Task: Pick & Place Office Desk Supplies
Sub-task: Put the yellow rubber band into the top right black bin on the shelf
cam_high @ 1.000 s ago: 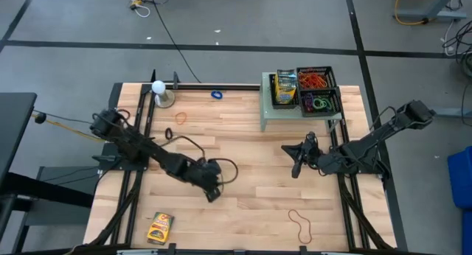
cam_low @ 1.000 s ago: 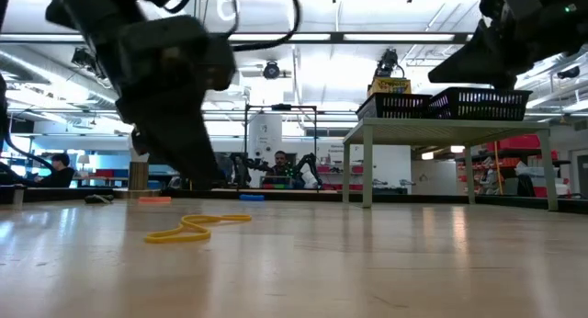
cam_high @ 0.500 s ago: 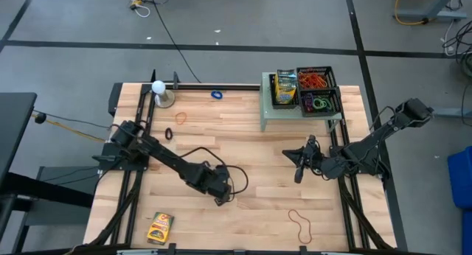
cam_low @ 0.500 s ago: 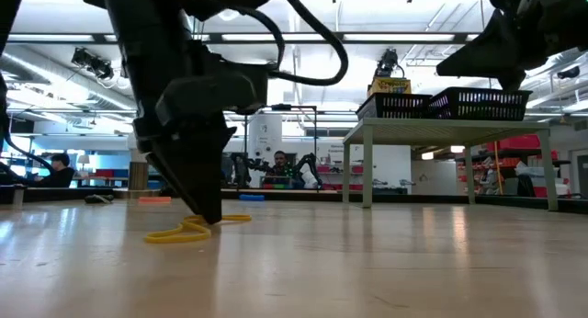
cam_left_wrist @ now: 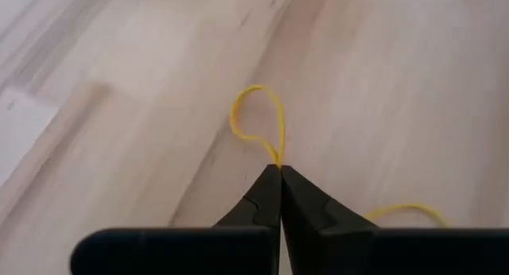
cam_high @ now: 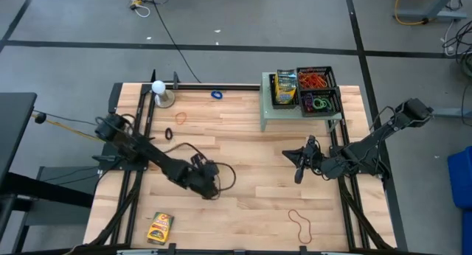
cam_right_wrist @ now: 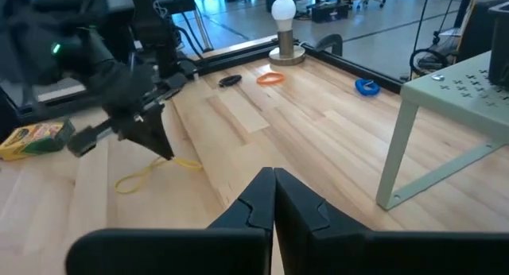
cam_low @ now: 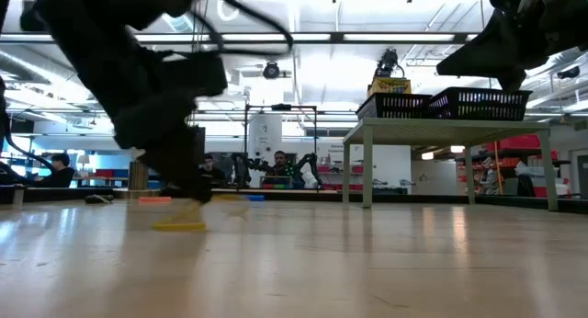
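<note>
With the left gripper (cam_left_wrist: pixel 280 168) pinched shut on the yellow rubber band (cam_left_wrist: pixel 258 124) near the table's (cam_high: pixel 258 211) middle, it should lift slowly so the thin loop doesn't slip free.

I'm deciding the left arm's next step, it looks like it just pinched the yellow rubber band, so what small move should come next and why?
Probably a short, straight lift. The left gripper has its jaws shut on the yellow rubber band, whose loop lies against the table. Raising it would show whether the pinch holds before carrying it toward the black baskets on the small stand. The right gripper waits shut.
</note>
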